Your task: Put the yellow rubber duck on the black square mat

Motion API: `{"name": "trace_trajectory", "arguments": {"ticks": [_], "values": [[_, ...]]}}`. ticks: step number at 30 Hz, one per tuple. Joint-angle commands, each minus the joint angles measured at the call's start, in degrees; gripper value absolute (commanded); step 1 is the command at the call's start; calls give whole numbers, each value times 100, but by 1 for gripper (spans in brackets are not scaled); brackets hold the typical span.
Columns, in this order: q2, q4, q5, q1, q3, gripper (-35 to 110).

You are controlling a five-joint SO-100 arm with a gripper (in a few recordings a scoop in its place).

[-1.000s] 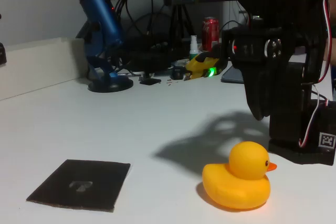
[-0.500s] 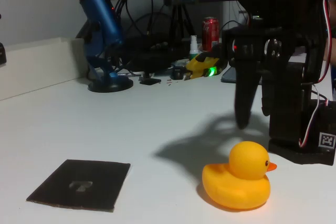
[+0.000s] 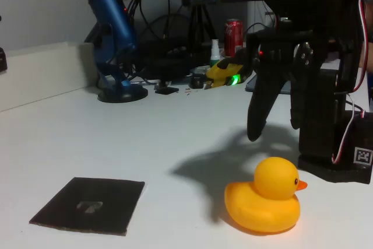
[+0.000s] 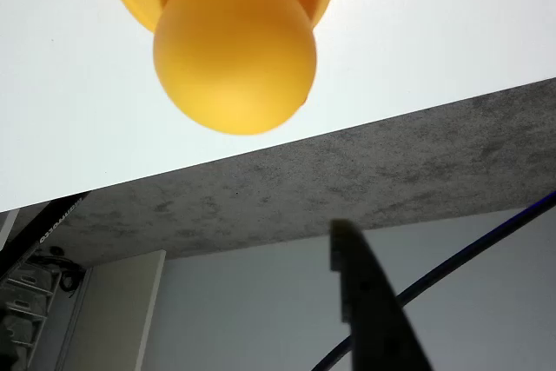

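item: yellow rubber duck, lower right, not yet gripped
we see gripper spread above it, prob. for straddling; black square mat lower left.

Yellow rubber duck blurred and cut off by the top edge in the wrist view, beak and eyes hidden, black arm's top cropped in the fixed view

Black arm folded at right of fixed view, wrist pitched down. Gripper hanging tips-down, jaws spread wide. One dark finger visible in wrist view.
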Motion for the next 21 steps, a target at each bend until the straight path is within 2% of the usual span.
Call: {"name": "trace_trajectory", "arguments": {"ticks": [1,8,21], "values": [[-88,-97,35,-105,-9,44],[-1274,-1055,18,-79,-9,44],[-1327,-1213,18,44,-18,44]]}}
